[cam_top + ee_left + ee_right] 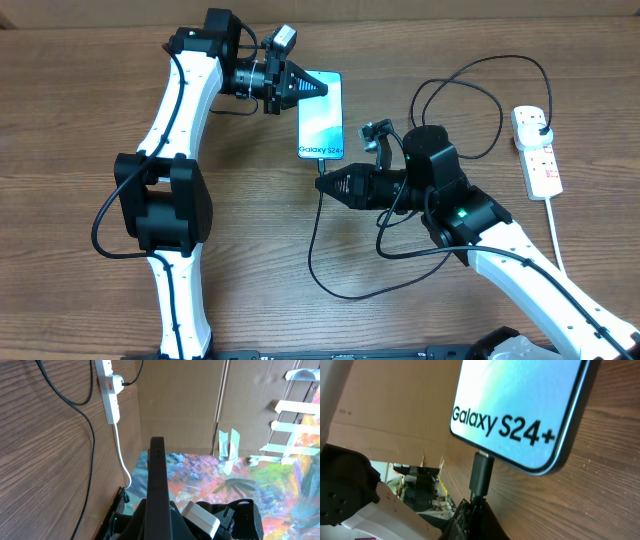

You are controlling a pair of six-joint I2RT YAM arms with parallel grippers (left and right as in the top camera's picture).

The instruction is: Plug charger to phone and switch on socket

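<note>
Our right gripper pinches the charger just behind its connector, whose tip meets the bottom edge of the phone. Our left gripper is closed on the phone's far end. The phone is held screen up, its long axis running far to near, port end nearest. The socket lies well to the right.

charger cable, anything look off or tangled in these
Nothing damaged. The charger connector sits straight in the phone, held by the shut right gripper. The one oddity: its slack loops loosely across the table and seems to pass under the right arm towards the socket, so it could snag.
</note>
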